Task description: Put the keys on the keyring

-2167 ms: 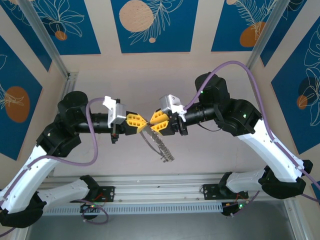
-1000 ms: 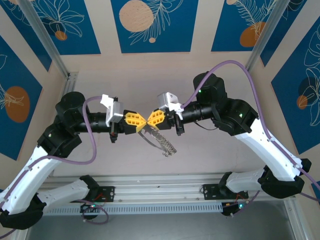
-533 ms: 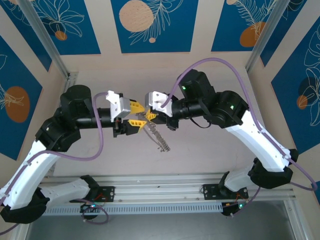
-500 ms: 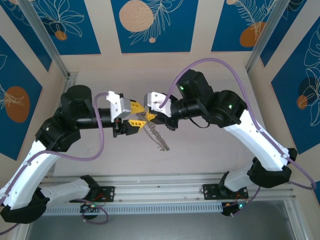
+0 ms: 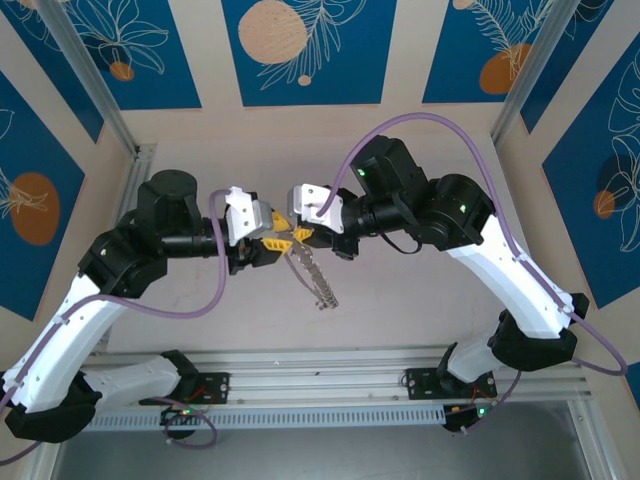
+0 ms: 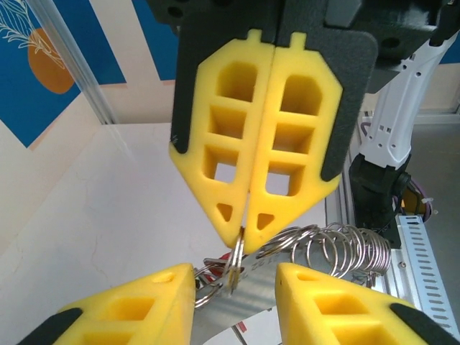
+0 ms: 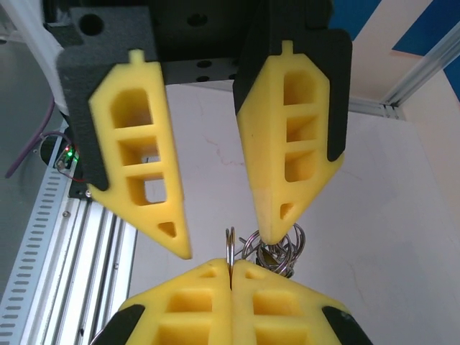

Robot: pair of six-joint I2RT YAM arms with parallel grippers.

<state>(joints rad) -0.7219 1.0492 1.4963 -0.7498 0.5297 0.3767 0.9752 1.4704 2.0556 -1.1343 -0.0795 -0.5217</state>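
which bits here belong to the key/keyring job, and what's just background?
Job:
- keyring, pinched by the shut right tool
- open left tool, fingers either side of it
- flat silver strip, possibly a key

Background:
- purple cables
- aluminium rail
- blue wall panels

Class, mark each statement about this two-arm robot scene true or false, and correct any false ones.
1. The right gripper is shut on the keyring. True.
2. The left gripper is shut. False: it is open.
3. The keyring lies flat on the table. False: it hangs from the right gripper.
4. The two grippers point at each other with their tips close together. True.
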